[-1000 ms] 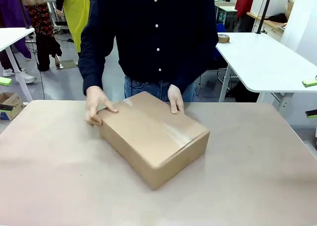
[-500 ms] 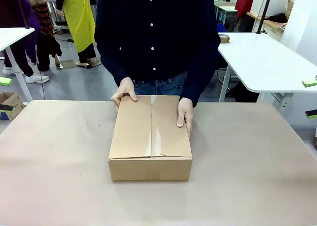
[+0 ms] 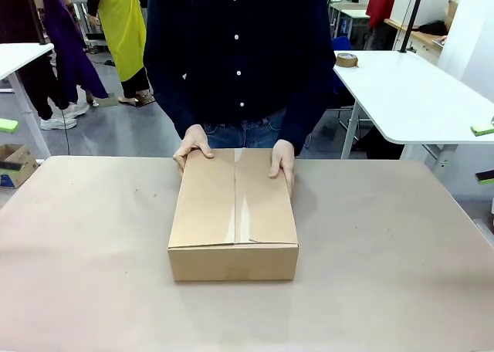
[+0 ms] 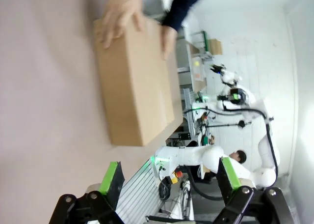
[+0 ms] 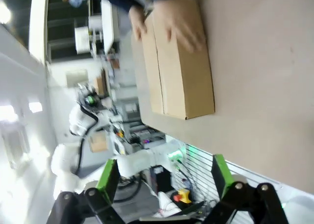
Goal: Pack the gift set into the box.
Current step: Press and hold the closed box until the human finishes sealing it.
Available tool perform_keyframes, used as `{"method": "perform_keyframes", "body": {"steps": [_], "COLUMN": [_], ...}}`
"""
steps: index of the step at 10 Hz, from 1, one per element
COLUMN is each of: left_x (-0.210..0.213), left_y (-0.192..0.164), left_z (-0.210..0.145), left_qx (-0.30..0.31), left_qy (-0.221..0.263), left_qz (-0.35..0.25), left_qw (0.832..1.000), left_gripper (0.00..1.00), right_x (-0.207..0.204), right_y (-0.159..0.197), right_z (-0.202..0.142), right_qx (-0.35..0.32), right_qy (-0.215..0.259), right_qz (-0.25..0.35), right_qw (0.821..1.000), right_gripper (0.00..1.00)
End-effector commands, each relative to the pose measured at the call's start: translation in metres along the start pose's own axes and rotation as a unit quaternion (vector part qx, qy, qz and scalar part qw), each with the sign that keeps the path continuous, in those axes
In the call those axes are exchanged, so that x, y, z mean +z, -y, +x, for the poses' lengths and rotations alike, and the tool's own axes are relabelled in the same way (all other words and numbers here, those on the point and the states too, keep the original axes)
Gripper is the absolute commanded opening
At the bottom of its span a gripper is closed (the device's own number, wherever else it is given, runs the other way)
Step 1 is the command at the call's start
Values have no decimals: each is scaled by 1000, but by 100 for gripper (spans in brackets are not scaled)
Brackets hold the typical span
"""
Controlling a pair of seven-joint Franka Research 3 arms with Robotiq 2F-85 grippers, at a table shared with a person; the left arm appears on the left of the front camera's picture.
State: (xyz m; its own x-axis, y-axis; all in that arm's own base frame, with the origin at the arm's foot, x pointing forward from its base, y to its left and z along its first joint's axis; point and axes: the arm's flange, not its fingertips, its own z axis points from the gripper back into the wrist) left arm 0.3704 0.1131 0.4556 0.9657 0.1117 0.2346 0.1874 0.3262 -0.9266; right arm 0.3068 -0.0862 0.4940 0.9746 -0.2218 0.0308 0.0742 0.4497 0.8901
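Left wrist view: my left claw (image 4: 170, 177) gapes wide with nothing in it, and my right claw (image 5: 164, 174) hangs just as open and empty. Beyond them the box (image 3: 234, 213) sits with flaps closed mid-bench (image 3: 401, 259), its far end near the far edge. There the person's one hand (image 3: 192, 143) and other hand (image 3: 282, 160) rest on its far corners.
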Motion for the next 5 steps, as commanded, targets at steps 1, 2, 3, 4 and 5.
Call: {"method": "perform_keyframes", "body": {"steps": [1,2,3,4,5], "left_x": [-87,-136,-170,-186,-163], "left_y": [56,69,69,59,37], "left_z": [10,5,-3,-7,4], "left_qx": [-253,-330,-365,-362,-291], "left_qy": [-32,-32,-29,-52,-65], "left_qz": [-150,-152,-136,-134,-51], "left_qw": [955,931,920,921,953], "left_gripper": [100,100,100,100,100], "right_x": [-104,-151,-181,-192,-155], "right_y": [-59,-72,-70,-60,-42], "right_z": [11,3,-8,-16,-20], "right_qx": [277,386,438,458,330], "right_qy": [-49,-104,-155,-154,-192], "right_qz": [-27,16,49,64,-83], "right_qw": [959,916,884,873,920], "right_gripper": [100,100,100,100,100]}}
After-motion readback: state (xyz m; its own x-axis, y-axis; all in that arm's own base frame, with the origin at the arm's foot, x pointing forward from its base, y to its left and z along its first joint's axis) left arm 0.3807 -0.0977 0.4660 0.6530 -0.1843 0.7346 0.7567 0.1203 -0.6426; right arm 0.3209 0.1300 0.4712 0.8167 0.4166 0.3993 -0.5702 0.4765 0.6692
